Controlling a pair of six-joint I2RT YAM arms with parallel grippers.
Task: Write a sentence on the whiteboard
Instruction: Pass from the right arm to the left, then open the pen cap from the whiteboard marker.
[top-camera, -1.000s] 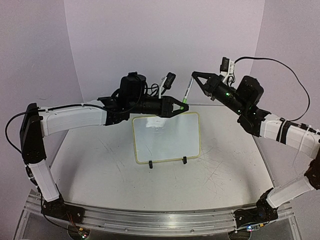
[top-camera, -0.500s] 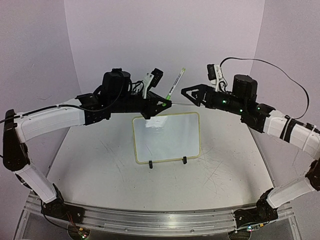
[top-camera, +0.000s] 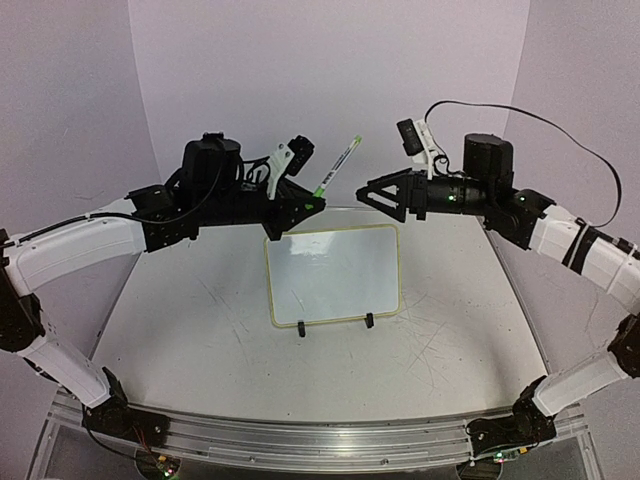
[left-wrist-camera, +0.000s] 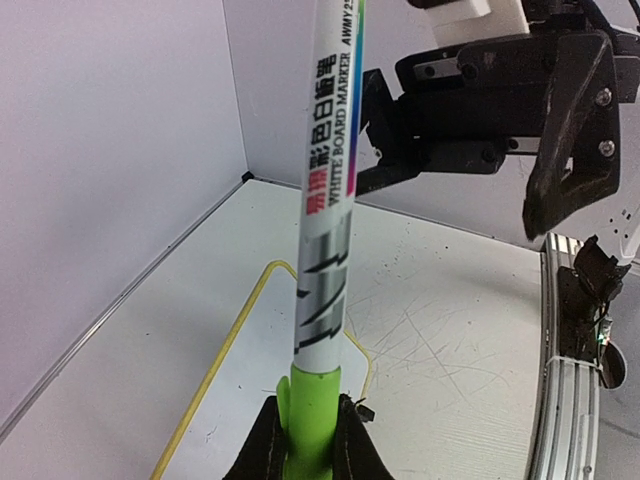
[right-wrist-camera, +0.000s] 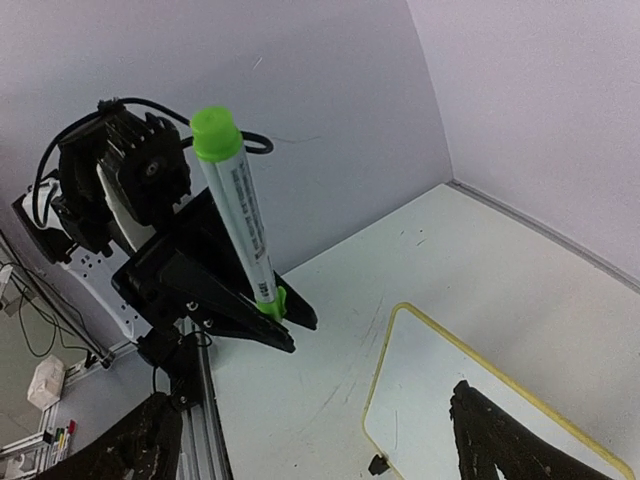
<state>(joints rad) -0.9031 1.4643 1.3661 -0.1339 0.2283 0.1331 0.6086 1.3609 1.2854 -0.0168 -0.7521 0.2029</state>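
Two grippers meet in the air above the whiteboard (top-camera: 335, 280), which sits on the table (top-camera: 190, 300) below and between them, its black clip feet (top-camera: 301, 327) at the near edge. No green writing shows on it, so the sentence is not yet begun.

The left gripper (top-camera: 314, 204) is clamped on the green lower end of a marker (top-camera: 338, 166). The white barrel slants up toward the right gripper (top-camera: 364, 194), whose jaws stand wide apart, holding nothing, just beside the marker but not touching it. In the right wrist view the marker (right-wrist-camera: 240, 215) has green at its far end too, and I cannot tell which green end is the cap.

The step in hand looks like getting the marker ready to write, probably uncapping it or taking a better hold. To do it well:

- The right gripper should come in squarely across the barrel's line and close on the free end, not on the printed middle.
- Any pull should run straight along the barrel.
- The left gripper (left-wrist-camera: 305, 450) has to hold firm, since its grip covers only a short piece of the marker (left-wrist-camera: 325, 200) and a sideways tug could lever it loose.
- The tip should go down lightly, because the board looks light enough to slide
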